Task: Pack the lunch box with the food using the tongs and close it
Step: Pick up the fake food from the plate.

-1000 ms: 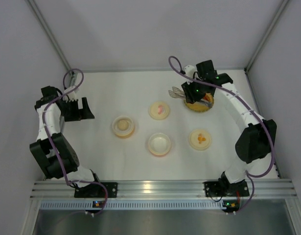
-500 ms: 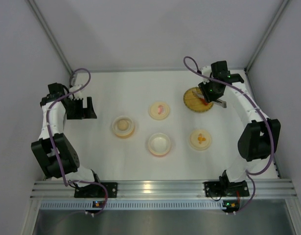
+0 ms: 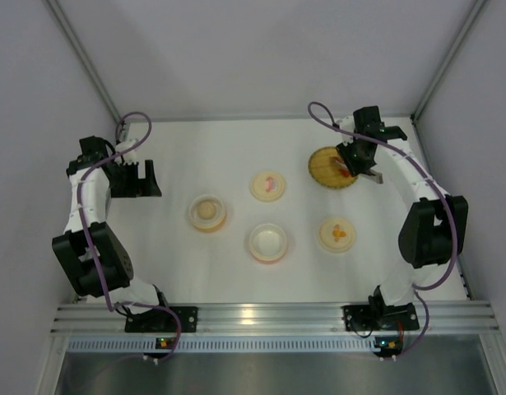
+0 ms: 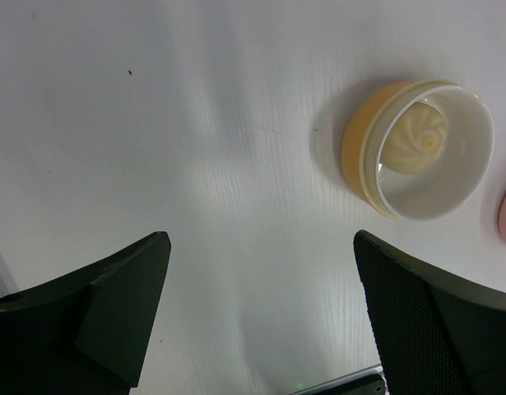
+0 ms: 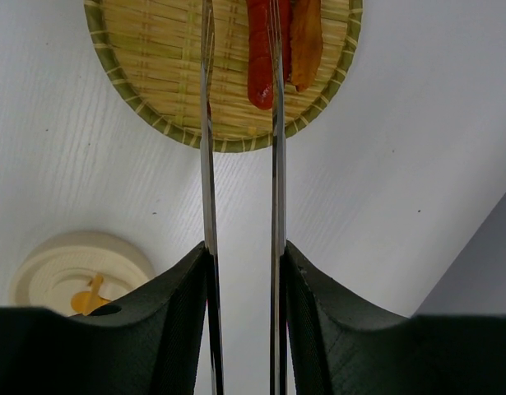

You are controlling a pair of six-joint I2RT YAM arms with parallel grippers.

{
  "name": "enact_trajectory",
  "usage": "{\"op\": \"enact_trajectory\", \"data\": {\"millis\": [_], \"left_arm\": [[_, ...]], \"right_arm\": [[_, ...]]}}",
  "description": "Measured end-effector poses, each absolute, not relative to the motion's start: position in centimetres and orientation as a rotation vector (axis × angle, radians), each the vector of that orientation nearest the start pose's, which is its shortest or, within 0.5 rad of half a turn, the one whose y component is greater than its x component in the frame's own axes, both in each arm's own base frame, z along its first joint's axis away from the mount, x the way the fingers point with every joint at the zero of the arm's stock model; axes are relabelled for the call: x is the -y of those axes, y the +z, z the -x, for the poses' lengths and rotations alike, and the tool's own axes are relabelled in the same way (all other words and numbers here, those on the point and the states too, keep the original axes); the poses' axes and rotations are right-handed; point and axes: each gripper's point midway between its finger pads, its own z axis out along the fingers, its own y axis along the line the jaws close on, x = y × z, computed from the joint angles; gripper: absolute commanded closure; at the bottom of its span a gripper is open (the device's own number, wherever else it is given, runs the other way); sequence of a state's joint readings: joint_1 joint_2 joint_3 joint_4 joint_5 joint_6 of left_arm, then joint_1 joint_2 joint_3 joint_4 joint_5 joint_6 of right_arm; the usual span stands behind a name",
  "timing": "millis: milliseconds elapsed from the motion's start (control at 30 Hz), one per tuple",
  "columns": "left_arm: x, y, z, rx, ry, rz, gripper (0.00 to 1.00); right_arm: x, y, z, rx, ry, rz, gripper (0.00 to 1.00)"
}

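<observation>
Over the woven plate (image 5: 154,74) at frame top, the tongs (image 5: 207,123) are gripped by the half-closed right gripper (image 5: 240,255), arms straddling a sausage (image 5: 259,58) for pickup; the left gripper (image 4: 257,247) is spread wide, empty.

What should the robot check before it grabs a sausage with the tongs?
1. The tongs are clamped in the right gripper: ok.
2. The tongs reach over the woven plate: ok.
3. The red sausage sits between the tong tips: cannot tell, because the tips run off the picture.
4. The open box looks empty and ready for food: ok.
5. The left gripper is open, off to the side and touching nothing: ok.
</observation>
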State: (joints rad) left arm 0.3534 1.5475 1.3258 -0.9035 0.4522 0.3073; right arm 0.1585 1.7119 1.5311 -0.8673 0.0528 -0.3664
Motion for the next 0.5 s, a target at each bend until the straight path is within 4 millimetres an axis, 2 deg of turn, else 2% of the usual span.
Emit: {"op": "enact_trajectory", "data": {"millis": [300, 500], "left_arm": [[-5.4, 15.0, -33.4, -2.56, -0.371, -0.074, 0.02], [-5.4, 15.0, -33.4, -2.561, -0.37, -0.075, 0.02]], "right_arm": [[-3.3, 13.9, -39.7, -2.58, -0.176, 0.674, 0.6], [-2.7, 13.5, -39.8, -2.591, -0.197, 0.661, 0.59]]}}
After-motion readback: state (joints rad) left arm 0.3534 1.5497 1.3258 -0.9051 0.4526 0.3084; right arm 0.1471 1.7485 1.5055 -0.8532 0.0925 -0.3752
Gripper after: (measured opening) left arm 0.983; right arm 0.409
